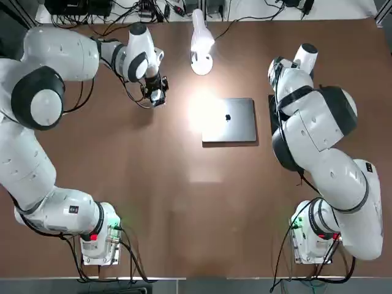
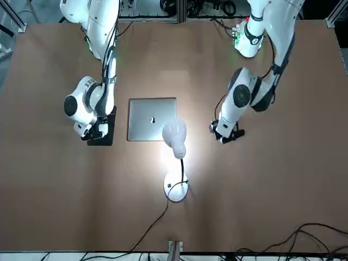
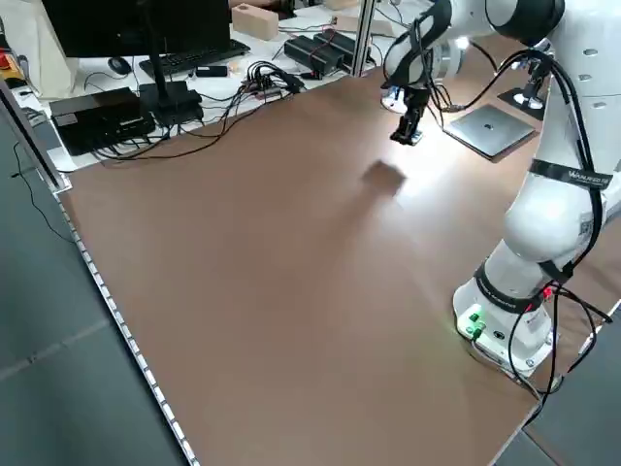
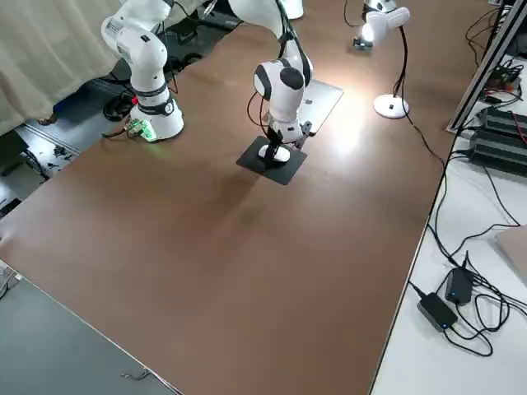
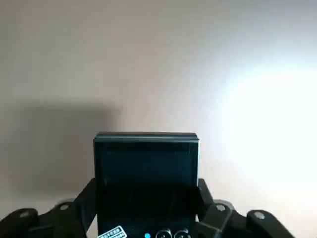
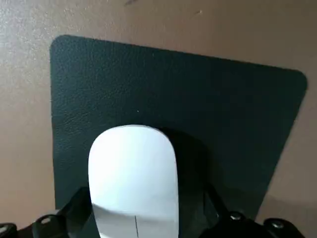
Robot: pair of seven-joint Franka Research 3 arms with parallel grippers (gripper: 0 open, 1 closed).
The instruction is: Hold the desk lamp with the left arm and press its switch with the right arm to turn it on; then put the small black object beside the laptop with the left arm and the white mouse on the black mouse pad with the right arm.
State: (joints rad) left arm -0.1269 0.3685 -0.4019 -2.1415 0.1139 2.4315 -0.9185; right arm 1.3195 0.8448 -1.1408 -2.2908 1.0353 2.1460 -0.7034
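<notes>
The desk lamp (image 1: pixel 201 41) stands lit at the far middle of the table, its glow falling on the silver laptop (image 1: pixel 229 119) just in front of it. My left gripper (image 1: pixel 157 96) hangs above the bare table, left of the laptop, shut on the small black object (image 5: pixel 146 163). The white mouse (image 6: pixel 132 168) rests on the black mouse pad (image 6: pixel 213 99), right of the laptop. Low over the pad, my right gripper (image 2: pixel 93 132) straddles the mouse, its jaws open with a gap showing on one side.
Cables and black boxes (image 1: pixel 141 9) line the far edge behind the lamp, whose cord (image 2: pixel 147 228) trails off that way. A keyboard and monitor (image 3: pixel 184 53) sit on the neighbouring desk. Brown tabletop (image 1: pixel 184 208) stretches between the arm bases.
</notes>
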